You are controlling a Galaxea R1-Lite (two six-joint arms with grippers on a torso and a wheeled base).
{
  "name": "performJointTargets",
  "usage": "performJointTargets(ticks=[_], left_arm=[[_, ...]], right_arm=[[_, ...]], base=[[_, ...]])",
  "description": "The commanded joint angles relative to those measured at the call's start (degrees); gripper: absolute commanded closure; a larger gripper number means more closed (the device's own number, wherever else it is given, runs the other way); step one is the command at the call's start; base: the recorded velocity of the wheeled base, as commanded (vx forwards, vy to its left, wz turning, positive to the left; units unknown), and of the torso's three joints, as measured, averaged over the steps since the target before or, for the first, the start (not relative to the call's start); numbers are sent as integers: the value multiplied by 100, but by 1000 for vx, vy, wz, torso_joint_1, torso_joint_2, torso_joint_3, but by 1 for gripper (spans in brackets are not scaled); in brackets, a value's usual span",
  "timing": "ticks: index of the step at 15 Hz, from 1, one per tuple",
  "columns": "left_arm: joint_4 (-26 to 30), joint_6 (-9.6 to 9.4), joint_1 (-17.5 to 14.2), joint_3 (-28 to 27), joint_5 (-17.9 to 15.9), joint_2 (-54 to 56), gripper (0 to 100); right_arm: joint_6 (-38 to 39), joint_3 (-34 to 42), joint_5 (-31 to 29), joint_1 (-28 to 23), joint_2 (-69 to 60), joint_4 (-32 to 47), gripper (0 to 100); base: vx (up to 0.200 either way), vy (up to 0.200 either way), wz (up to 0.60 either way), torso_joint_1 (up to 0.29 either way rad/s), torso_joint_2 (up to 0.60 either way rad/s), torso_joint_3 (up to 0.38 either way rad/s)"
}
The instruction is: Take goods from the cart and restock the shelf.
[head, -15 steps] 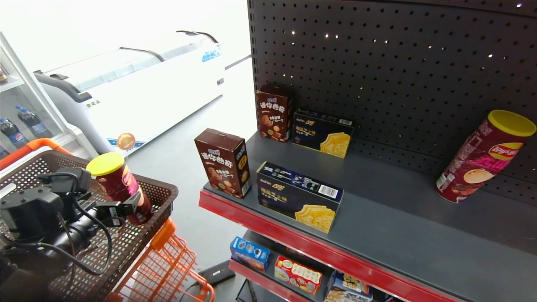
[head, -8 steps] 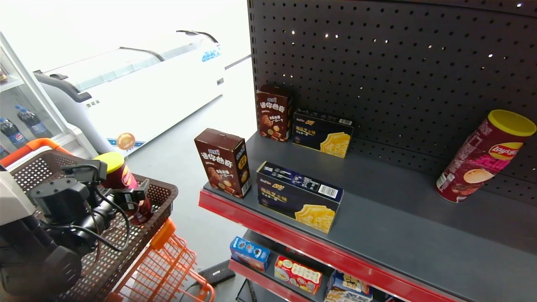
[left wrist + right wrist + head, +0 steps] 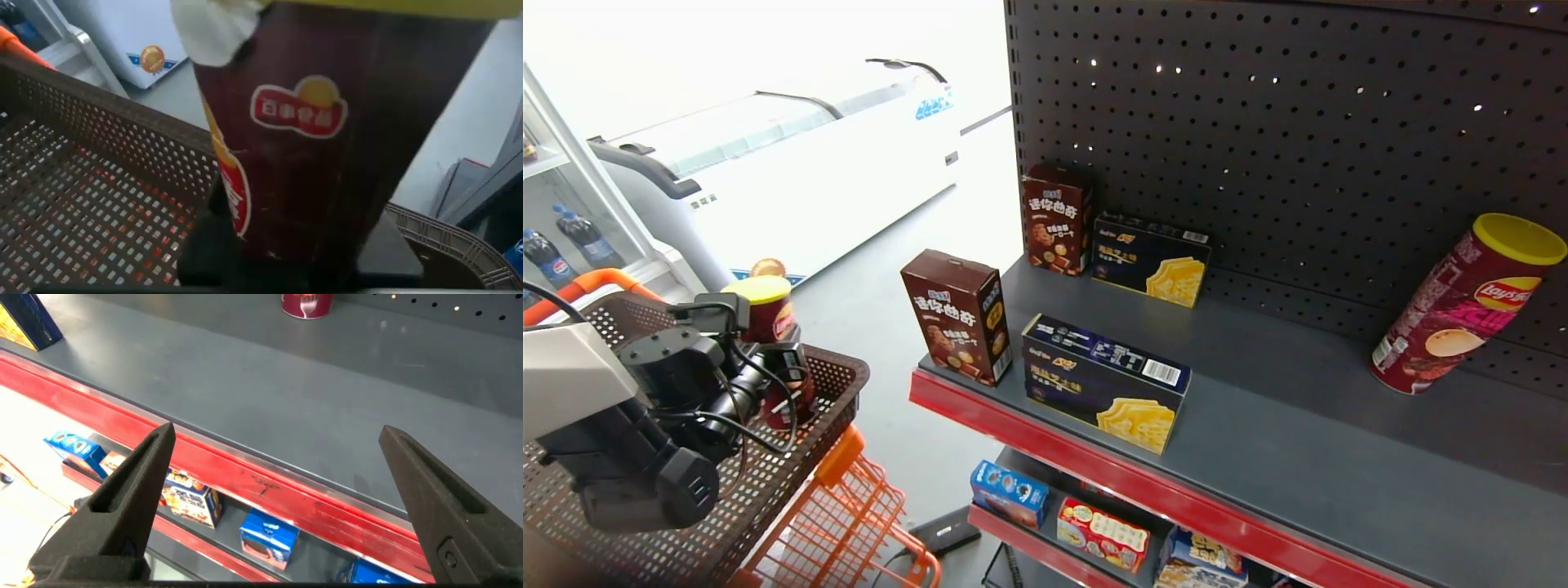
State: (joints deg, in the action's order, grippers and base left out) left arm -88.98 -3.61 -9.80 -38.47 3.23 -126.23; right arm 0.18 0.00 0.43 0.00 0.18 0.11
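Dark pegboard backs the grey shelf [image 3: 1298, 408], which has a red front edge. Beyond its left end stands a white chest freezer [image 3: 792, 180]. Nearer is the cart's brown mesh basket [image 3: 837, 371]. Navy biscuit boxes lie at the front edge [image 3: 1107, 384] and the back [image 3: 1152, 261]. Brown cookie boxes stand at the front-left corner [image 3: 956, 314] and back-left [image 3: 1058, 219]. A shelved chip canister [image 3: 1462, 306] sits by the pegboard toward the right end. The left gripper [image 3: 783, 363] is clamped on a yellow-lidded chip canister [image 3: 310, 131], upright inside the basket near its shelf-side end. The right gripper [image 3: 278, 510] is spread wide, holding nothing, over the red edge.
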Motion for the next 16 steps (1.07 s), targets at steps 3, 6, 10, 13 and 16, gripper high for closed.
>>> performJointTargets(ticks=[3, 6, 10, 13, 16], left_arm=[[12, 0, 40, 15, 2, 143, 100], [100, -17, 75, 68, -15, 661, 100], [1067, -8, 259, 77, -51, 1734, 100], [1928, -8, 435, 94, -429, 2665, 100], [2649, -8, 839, 24, -710, 3562, 100]], right_arm=[[-1, 0, 1, 0, 8, -2, 0], [-1, 0, 1, 0, 8, -2, 0], [-1, 0, 1, 0, 8, -2, 0], [-1, 0, 1, 0, 8, 7, 0], [-1, 0, 1, 0, 8, -2, 0]], base=[[0, 0, 0, 0, 0, 0], [0, 0, 0, 0, 0, 0], [0, 0, 0, 0, 0, 0], [0, 0, 0, 0, 0, 0], [0, 0, 0, 0, 0, 0]])
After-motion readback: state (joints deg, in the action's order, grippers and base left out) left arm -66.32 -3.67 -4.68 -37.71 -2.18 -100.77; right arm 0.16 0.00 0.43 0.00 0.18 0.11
